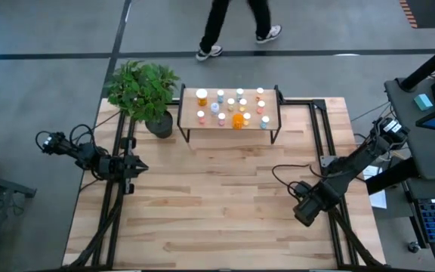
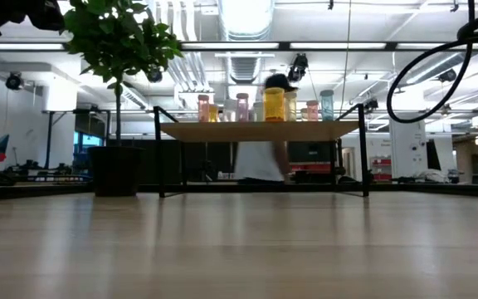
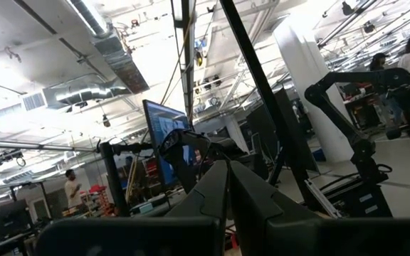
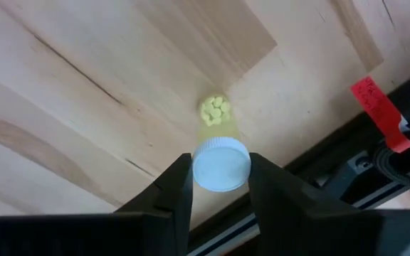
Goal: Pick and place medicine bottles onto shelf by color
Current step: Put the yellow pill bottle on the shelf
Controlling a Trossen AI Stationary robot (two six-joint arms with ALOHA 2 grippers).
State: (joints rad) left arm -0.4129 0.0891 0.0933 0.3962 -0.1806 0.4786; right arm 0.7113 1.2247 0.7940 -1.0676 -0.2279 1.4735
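Observation:
Several small medicine bottles [image 1: 231, 106] with pale caps stand upright on the shelf [image 1: 195, 130], a low wooden top on black legs at the table's far side; the low view shows the same bottles [image 2: 272, 104] in a row on the shelf [image 2: 222, 131]. My right gripper [image 1: 303, 211] is over the table's right side near the black rail and is shut on a yellow bottle [image 4: 217, 114]. My left gripper [image 1: 134, 168] waits shut at the table's left side, and its own view shows the left gripper [image 3: 228, 178] pointing up into the room. My right gripper [image 4: 221, 167] pinches the yellow bottle by its white cap [image 4: 203, 169], one finger [image 4: 176, 192] on each side. The fingers come from above, pointing down at the table, and the bottle's body runs on below them. Whether its bottom rests on the wood does not show.
A potted plant [image 1: 143, 91] stands left of the shelf at the far left corner. Black frame rails [image 1: 331, 174] run along the table's left and right sides, and one bears a red tag [image 4: 376, 103]. Bare wood [image 1: 217, 196] lies between the arms. A person [image 1: 232, 23] walks beyond the far edge.

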